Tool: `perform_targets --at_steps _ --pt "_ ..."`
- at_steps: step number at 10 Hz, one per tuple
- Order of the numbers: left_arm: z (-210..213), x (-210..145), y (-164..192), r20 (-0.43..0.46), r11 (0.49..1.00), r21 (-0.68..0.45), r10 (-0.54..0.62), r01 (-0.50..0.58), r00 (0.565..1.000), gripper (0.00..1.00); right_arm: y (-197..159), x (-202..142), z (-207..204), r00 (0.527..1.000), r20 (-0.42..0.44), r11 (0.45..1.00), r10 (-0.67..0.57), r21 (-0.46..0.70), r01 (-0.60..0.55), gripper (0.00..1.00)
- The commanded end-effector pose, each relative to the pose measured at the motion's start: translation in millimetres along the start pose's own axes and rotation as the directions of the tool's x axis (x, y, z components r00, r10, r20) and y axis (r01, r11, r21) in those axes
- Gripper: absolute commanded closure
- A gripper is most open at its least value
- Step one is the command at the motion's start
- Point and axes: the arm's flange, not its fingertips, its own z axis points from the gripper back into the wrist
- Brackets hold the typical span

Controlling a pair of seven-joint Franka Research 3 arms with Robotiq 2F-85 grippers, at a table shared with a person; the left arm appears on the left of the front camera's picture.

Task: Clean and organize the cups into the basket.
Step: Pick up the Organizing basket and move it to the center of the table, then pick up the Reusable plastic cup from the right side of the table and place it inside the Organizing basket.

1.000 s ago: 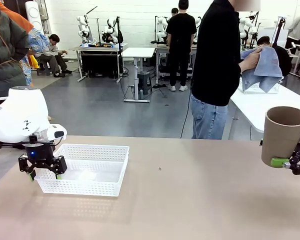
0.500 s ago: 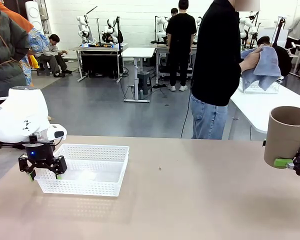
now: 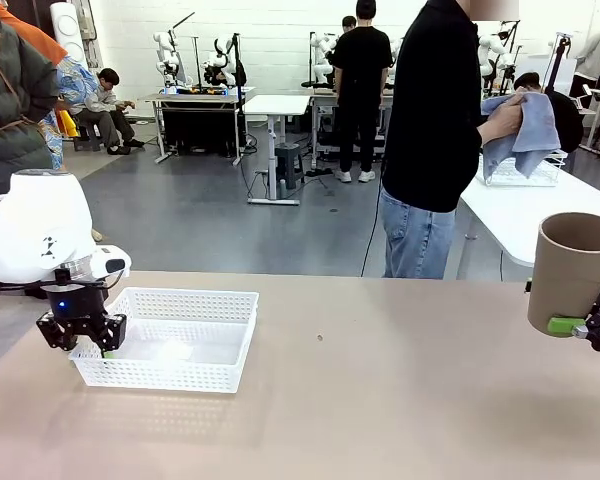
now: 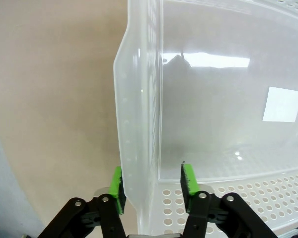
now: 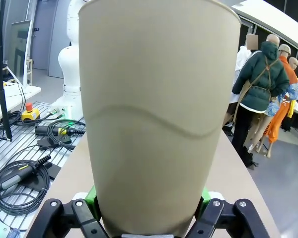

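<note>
Basket (image 3: 195,296) left wall between closing left gripper (image 4: 153,188) pads, we record, upright taupe cup (image 3: 572,265) clamped near its base by right gripper (image 3: 580,328), right edge.

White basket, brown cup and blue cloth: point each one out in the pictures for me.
white basket (image 3: 165,374): front view, on its lattice front wall.
brown cup (image 3: 572,275): front view, on the middle of its side wall.
blue cloth (image 3: 528,140): front view, on the hanging folds below the person's hand.

Left gripper (image 3: 83,345) low; right gripper (image 3: 575,326) tight, raised.
</note>
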Motion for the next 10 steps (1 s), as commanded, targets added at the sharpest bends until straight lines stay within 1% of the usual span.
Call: perform_targets --at_steps 1,2,5,7,8,9,10 --pt "1.6 -4.8 4.3 -0.011 1.000 -0.021 -0.001 0.000 1.000 0.86 0.0 0.1 0.0 1.000 0.001 1.000 0.000 0.000 0.000 0.23" --pt "1.3 -4.1 5.0 -0.016 0.999 -0.027 0.019 -0.019 1.000 1.00 0.0 0.1 0.0 1.000 0.001 1.000 0.000 0.000 0.000 0.23" --pt "2.5 -2.4 4.8 -0.050 0.997 -0.037 0.066 -0.068 0.997 1.00 0.0 0.1 0.0 1.000 0.001 1.000 0.000 0.000 0.000 0.23" --pt "3.1 -2.8 4.8 -0.055 0.996 -0.037 0.076 -0.078 0.996 1.00 0.0 0.1 0.0 1.000 0.001 1.000 0.000 0.000 0.000 0.23" --pt "2.9 -3.3 -0.7 -0.057 0.995 -0.032 0.095 -0.097 0.994 1.00 0.0 0.1 0.0 1.000 0.001 1.000 0.000 0.000 0.000 0.23" --pt "5.4 -6.2 -15.7 -0.031 0.992 -0.020 0.125 -0.126 0.992 1.00 0.0 0.1 0.0 1.000 0.001 1.000 0.000 0.000 0.000 0.23" --pt "15.8 -8.7 -39.1 -0.044 0.983 -0.001 0.183 -0.183 0.982 1.00 0.0 0.1 0.0 1.000 0.001 1.000 0.000 0.000 0.000 0.23"
